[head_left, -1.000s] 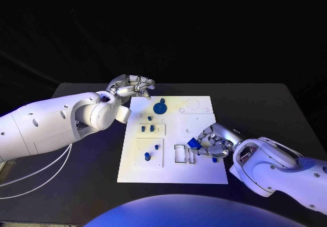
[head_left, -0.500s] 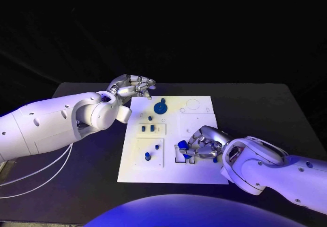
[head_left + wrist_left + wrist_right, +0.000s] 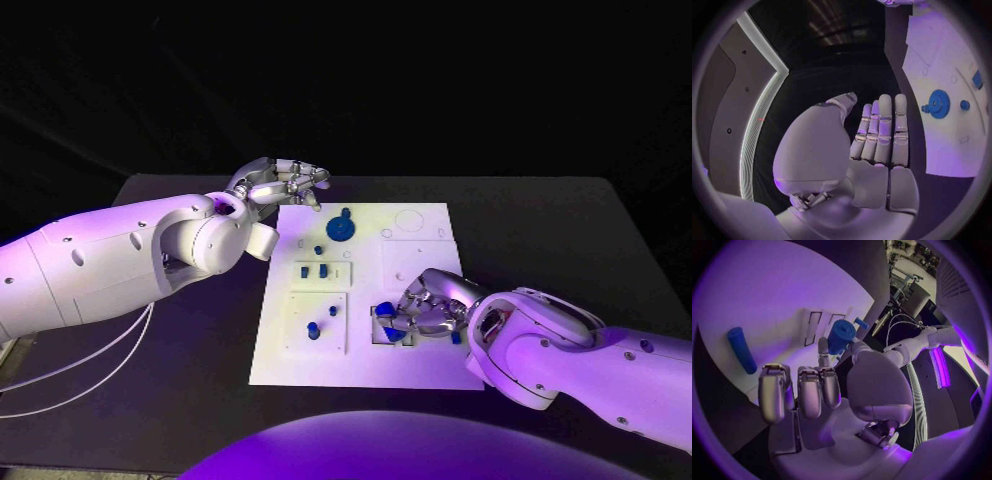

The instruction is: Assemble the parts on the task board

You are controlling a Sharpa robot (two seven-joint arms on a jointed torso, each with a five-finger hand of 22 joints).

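The white task board lies mid-table. My right hand hovers over its near right part and pinches a blue cylindrical part between thumb and a finger, just above the rectangular slots. The right wrist view shows that held part beside the slots, and another blue rod lying at the board's edge. My left hand hangs at the board's far left corner and holds nothing; its fingers are stretched out side by side. A blue gear sits on the far part of the board.
Small blue pegs stand in the left plates. A blue piece lies by my right hand. The gear and a small peg show in the left wrist view. Bare black table surrounds the board.
My right hand has carried the blue part a little leftward above the rectangular slots. The left hand has stayed put.
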